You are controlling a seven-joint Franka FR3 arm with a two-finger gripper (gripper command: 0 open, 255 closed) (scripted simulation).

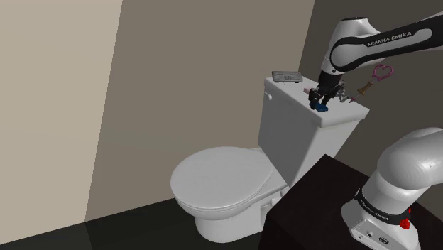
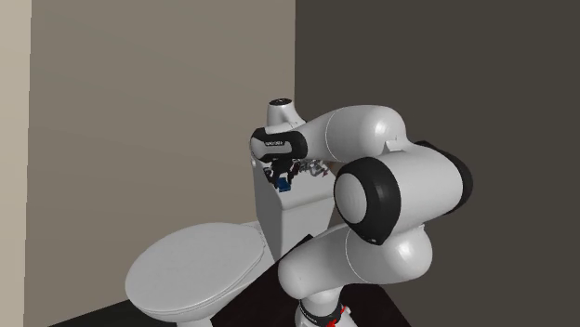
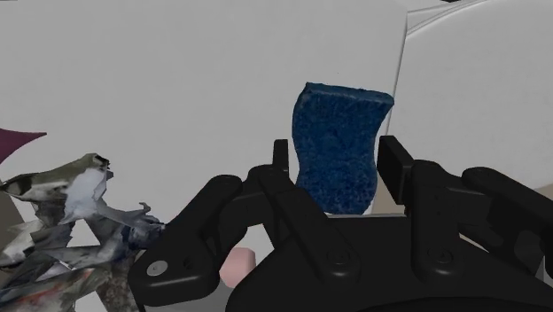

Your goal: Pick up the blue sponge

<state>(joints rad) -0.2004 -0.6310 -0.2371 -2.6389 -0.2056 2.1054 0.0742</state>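
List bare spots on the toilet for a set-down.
Bare: the closed seat lid; on the tank lid, the strip between the dark gadget at its far corner and the blue sponge. Crowded: the tank's end at the shoulder view's right, where jaws, sponge and a heart-topped trinket cluster.

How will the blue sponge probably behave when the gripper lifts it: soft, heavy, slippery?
The blue sponge has a rough, porous-looking surface, so it is probably not slippery. It looks small beside the gripper, so it is likely light. Its blocky shape should not roll; whether it squashes I cannot tell.
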